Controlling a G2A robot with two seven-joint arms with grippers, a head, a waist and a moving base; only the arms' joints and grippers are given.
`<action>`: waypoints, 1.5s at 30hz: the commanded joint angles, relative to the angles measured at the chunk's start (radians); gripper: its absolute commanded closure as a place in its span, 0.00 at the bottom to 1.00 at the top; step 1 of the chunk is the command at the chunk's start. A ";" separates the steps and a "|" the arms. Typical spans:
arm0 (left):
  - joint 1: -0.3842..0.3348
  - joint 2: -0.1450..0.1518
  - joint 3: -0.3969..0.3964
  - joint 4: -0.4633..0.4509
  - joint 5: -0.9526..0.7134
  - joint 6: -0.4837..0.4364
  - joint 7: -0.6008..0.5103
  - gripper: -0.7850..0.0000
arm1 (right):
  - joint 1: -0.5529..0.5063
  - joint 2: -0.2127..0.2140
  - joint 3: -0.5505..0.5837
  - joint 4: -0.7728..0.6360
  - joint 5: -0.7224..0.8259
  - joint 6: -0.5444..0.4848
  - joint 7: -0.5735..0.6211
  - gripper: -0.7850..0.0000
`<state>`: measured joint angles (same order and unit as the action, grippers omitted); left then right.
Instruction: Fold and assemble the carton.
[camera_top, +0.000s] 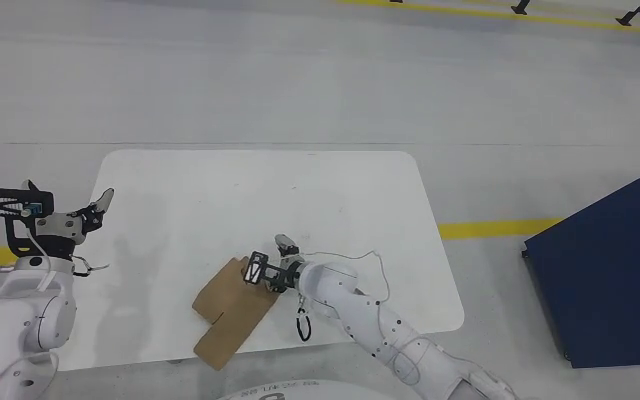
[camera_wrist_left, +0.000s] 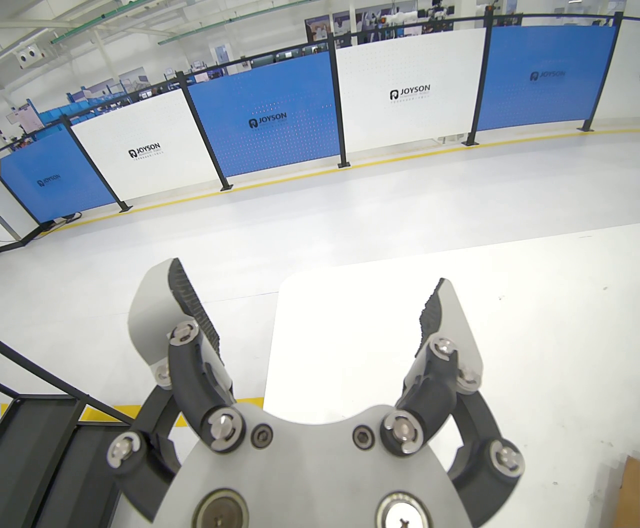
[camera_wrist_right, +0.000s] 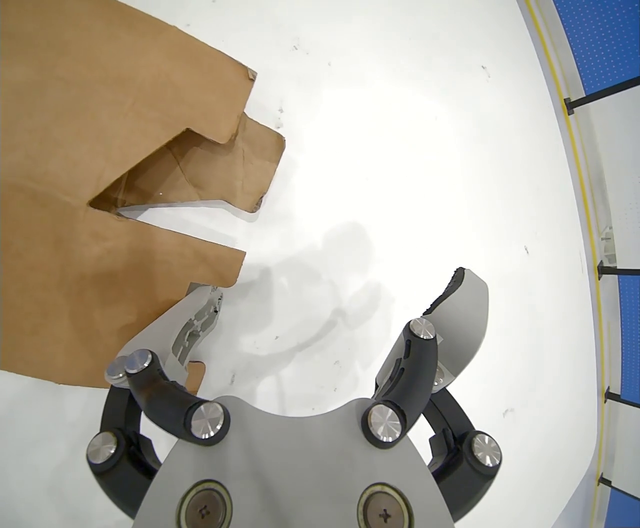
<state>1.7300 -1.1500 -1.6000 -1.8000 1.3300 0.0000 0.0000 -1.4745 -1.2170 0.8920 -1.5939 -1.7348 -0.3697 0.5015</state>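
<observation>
Lying on table (camera_top: 300, 190), carton (camera_wrist_right: 100, 150) overlaps spread right gripper (camera_wrist_right: 335, 290); left gripper (camera_wrist_left: 307, 275) spread, apart.

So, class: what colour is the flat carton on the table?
The carton is plain brown, clearest in the right wrist view.

Bright, probably overhead light glares off table (camera_wrist_right: 395, 160).
</observation>
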 joint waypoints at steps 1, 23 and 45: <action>0.000 0.000 0.000 0.000 0.000 0.000 0.000 0.00 | -0.010 0.002 -0.002 -0.013 -0.003 -0.005 -0.008 0.00; 0.000 0.000 0.000 0.000 0.000 0.000 0.000 0.00 | -0.154 0.056 0.283 -0.067 0.113 0.076 -0.336 0.00; 0.146 0.050 -0.038 -0.128 0.436 -0.446 0.249 0.00 | -0.268 0.086 0.456 -0.075 0.200 0.022 -0.643 0.00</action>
<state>1.8759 -1.1002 -1.6376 -1.9282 1.7659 -0.4457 0.2481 -1.7428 -1.1313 1.3484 -1.6690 -1.5347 -0.3476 -0.1413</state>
